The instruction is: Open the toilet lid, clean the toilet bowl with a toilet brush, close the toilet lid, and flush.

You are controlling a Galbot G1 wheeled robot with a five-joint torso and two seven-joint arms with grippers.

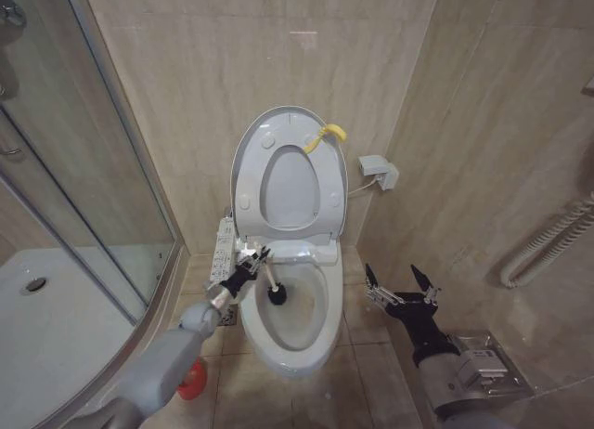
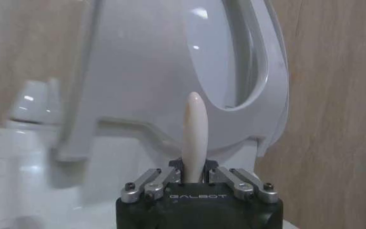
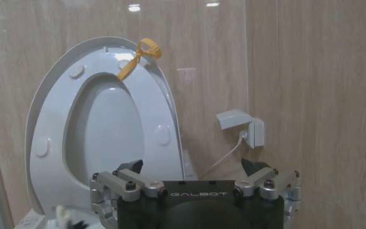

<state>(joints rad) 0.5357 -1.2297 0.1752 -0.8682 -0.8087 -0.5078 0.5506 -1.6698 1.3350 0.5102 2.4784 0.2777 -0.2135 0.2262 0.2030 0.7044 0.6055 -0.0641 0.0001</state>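
Black left gripper (image 2: 198, 177), marked GALBOT, clamps toilet brush (image 2: 193, 136).

Location: a small home-style bathroom.
You are facing a white toilet bowl (image 1: 295, 341) set against beige tiled walls (image 1: 464, 123), with a glass shower enclosure (image 1: 65, 169) and its white tray (image 1: 56, 318) beside it, and a wall socket (image 1: 380, 172).

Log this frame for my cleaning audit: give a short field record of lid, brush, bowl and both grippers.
lid: lid raised upright against the wall, seat up with it
brush: brush head down inside the bowl
bowl: bowl open, inside stained
left gripper: left gripper over the bowl's rear, shut on the brush handle
right gripper: right gripper open, beside the bowl, holding nothing
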